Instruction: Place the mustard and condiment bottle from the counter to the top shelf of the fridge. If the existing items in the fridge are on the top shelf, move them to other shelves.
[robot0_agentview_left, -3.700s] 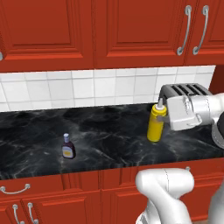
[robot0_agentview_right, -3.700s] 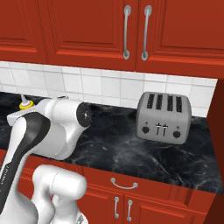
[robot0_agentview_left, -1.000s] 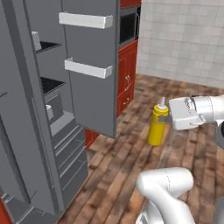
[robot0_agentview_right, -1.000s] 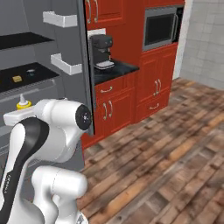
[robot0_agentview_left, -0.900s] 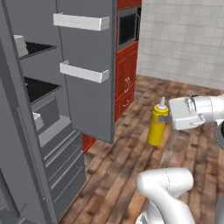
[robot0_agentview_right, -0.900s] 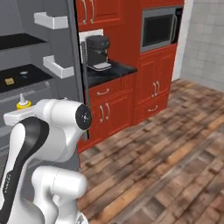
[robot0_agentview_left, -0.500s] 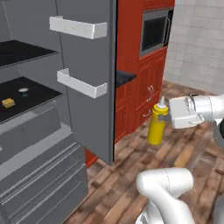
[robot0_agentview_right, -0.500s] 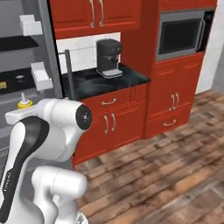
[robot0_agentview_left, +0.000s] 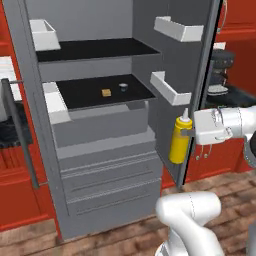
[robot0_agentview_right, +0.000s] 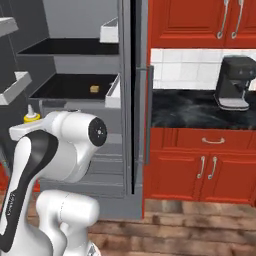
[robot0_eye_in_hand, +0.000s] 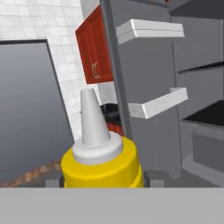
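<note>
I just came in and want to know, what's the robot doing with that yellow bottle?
The robot's fingers grip the mustard, holding it upright in front of the open fridge. The top shelf is bare. An orange block and a small white cup sit on the shelf below. The mustard isn't inside yet.

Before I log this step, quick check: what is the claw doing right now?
Claw: closed on the mustard bottle, held upright in front of the open fridge.
</note>
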